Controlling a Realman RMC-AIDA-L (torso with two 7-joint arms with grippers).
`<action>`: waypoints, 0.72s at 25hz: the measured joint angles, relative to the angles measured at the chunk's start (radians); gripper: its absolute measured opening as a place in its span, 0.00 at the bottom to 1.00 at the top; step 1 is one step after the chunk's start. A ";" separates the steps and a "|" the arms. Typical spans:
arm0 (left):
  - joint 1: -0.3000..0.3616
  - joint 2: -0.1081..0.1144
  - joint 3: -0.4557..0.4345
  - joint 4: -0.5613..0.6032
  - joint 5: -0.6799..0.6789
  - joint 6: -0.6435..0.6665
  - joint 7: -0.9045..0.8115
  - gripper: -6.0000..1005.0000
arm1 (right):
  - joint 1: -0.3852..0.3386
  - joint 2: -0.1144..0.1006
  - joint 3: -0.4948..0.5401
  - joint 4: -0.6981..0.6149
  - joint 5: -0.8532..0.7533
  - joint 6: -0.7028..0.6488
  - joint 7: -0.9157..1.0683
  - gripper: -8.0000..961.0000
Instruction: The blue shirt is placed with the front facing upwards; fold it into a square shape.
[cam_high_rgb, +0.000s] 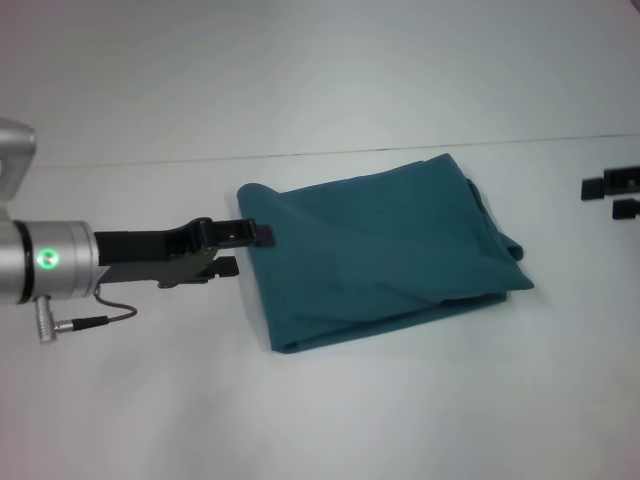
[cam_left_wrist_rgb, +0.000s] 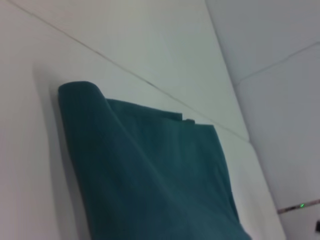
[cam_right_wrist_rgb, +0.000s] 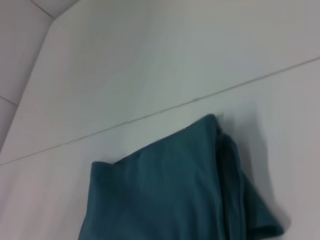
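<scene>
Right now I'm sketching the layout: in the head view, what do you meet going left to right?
Left arm's silver wrist → left gripper, at the shirt's left edge → the folded blue shirt → right gripper, at the picture's right edge.

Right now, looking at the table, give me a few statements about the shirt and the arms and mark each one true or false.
1. The teal-blue cotton shirt lies folded into a compact, roughly square bundle. True.
2. The left end effector is at the shirt's edge on the robot's left. True.
3. The right end effector is gripping the shirt. False: it sits apart from the shirt at the table's far right.
4. The shirt's chest lettering faces up. False: only plain fabric shows.
5. The shirt lies on a white table. True.
</scene>
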 joint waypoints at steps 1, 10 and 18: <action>-0.009 0.002 0.006 -0.006 0.012 -0.006 -0.002 0.82 | 0.015 -0.005 0.000 0.000 -0.013 0.000 0.012 0.80; -0.055 -0.003 0.137 -0.048 0.057 -0.184 -0.024 0.82 | 0.075 -0.028 0.018 -0.005 -0.077 -0.002 0.093 0.80; -0.123 -0.007 0.208 -0.120 0.089 -0.283 -0.049 0.82 | 0.067 -0.035 0.032 -0.001 -0.078 -0.001 0.093 0.80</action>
